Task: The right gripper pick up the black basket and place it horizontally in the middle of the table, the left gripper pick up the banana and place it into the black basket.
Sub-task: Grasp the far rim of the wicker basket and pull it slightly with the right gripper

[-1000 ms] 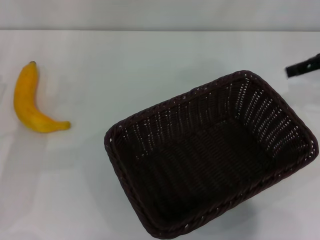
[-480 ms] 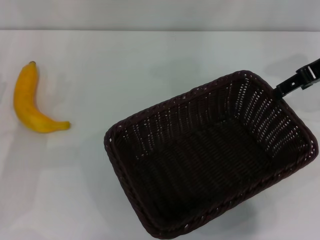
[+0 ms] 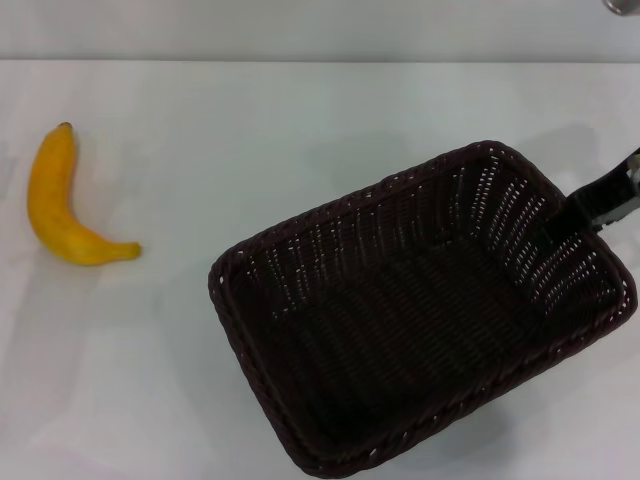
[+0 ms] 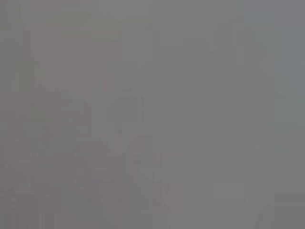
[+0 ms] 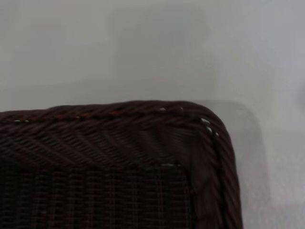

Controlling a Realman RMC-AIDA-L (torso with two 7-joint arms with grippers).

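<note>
The large rectangular dark woven wicker basket (image 3: 420, 310) sat skewed on the plain white table (image 3: 300, 110), toward the right and near side, its long axis running diagonally. The right gripper (image 3: 600, 200) hung over the basket's far right rim; whether its fingers were spread or closed could not be told. In the right wrist view only a rounded corner of the braided rim (image 5: 209, 124) showed. The curved yellow banana (image 3: 60, 200) lay well apart at the far left. The left gripper was out of sight. The basket looked light but stiff, with an open weave that could snag a fingertip; the braided rim on the right short side seemed the firmest hold.
</note>
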